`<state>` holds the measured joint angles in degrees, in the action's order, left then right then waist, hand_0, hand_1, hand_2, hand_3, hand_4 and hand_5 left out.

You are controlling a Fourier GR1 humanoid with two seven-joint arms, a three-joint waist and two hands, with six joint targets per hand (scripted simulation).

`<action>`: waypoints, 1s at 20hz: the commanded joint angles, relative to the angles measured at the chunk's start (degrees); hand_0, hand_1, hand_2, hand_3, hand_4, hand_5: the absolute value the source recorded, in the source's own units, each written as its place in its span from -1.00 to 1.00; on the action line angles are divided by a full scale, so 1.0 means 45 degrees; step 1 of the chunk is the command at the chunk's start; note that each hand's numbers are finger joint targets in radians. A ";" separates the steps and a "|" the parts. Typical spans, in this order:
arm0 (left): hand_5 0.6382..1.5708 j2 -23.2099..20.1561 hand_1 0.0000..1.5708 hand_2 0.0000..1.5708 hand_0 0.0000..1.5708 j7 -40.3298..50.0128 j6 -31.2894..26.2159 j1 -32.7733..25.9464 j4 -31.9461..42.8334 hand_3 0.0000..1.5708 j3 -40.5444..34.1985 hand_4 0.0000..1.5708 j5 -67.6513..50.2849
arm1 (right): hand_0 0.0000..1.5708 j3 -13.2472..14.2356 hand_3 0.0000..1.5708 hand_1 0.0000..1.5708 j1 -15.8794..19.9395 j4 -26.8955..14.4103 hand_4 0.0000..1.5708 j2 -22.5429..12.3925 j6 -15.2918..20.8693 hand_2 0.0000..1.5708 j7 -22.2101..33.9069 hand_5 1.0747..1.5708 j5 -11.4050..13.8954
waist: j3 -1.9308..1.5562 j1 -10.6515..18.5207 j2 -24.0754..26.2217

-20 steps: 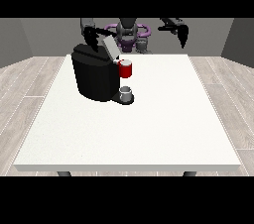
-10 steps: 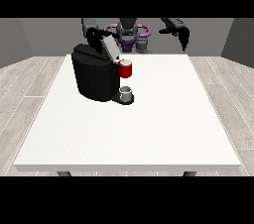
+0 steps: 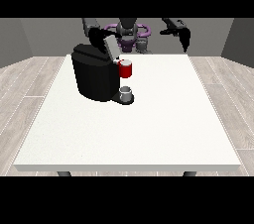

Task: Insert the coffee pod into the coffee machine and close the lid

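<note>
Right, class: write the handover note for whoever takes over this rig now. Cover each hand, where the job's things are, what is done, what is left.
Hand at the view's left: raised behind the coffee machine, by its lid; finger state unclear.
Hand at the view's right: raised over the table's far right corner, holding nothing.
Lid is up. Red part at the machine's front; small grey cup below it.
Coffee pod: cannot be made out.
Left: confirm the pod is in, close the lid.
</note>
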<state>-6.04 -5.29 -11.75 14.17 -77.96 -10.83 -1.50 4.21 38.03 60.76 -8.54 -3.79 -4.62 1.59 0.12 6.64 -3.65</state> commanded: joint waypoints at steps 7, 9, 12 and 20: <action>1.00 -0.0168 -1.00 -1.00 -1.00 0.0500 0.0145 0.0842 0.0266 -1.00 -0.0061 -0.82 -0.0420 | -1.00 -0.0576 -1.00 -1.00 0.1431 -0.0678 -0.92 0.0300 0.0217 -1.00 0.0412 1.00 0.0899 | -0.0026 0.0210 -0.0353; 1.00 0.0347 -1.00 -1.00 -1.00 0.0305 0.0713 0.0282 0.0142 -1.00 0.0509 -0.79 0.0270 | -1.00 -0.0884 -1.00 -1.00 0.1663 -0.0505 -0.78 0.0655 0.0356 -1.00 0.0953 1.00 0.1082 | -0.0026 0.0273 0.0176; 1.00 0.0115 -1.00 -1.00 -1.00 0.0545 0.0213 0.0545 -0.0306 -1.00 0.0526 -1.00 -0.0199 | -1.00 -0.0588 -1.00 -1.00 0.1901 -0.1087 -0.84 0.0183 0.0492 -1.00 0.0063 1.00 0.1479 | -0.0028 0.0632 -0.0355; 1.00 0.0514 -1.00 -1.00 -1.00 -0.0601 0.0698 -0.0004 -0.0295 -1.00 0.0880 -0.82 0.0213 | -1.00 -0.1347 -1.00 -1.00 0.1329 -0.0562 -0.96 0.1362 0.0337 -1.00 0.0021 1.00 0.1636 | -0.0026 0.0111 0.0476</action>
<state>-4.78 -8.06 -9.32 14.37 -78.14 -8.02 -0.72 0.02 45.28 58.00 -4.65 -3.01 -2.86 7.44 0.01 7.23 -2.60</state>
